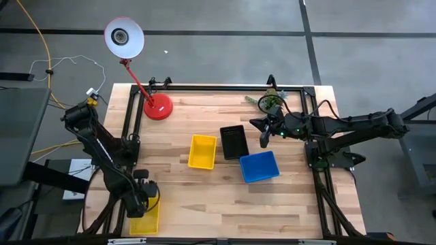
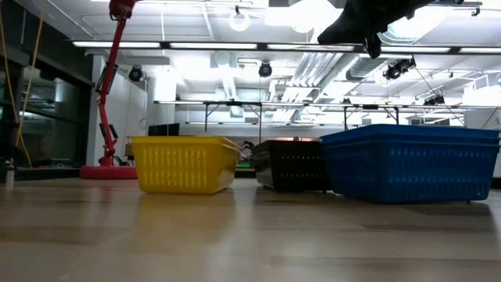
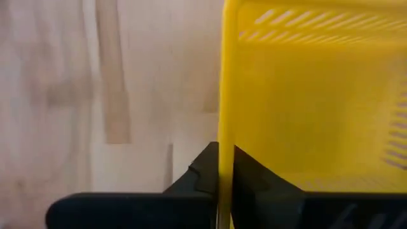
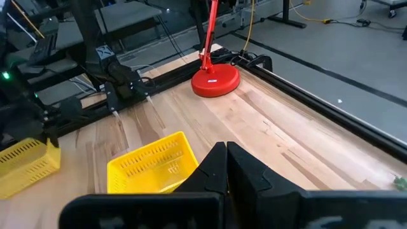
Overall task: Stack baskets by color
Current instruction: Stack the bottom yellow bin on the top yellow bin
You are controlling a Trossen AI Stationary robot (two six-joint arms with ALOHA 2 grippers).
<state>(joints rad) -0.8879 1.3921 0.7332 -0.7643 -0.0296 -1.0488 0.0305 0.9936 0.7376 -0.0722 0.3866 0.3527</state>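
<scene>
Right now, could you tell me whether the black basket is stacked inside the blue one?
No, in the high view the black basket sits on the table beside the blue basket, not inside it.

A pale wooden worktop (image 1: 225, 197) edged by a black frame stands on a grey floor (image 1: 218, 41) crossed by dark lines, with a red lamp (image 1: 157, 107) at its far corner and, beyond, long ceiling lights (image 2: 196, 44), exposed ducts and distant tables (image 2: 235, 106).
</scene>
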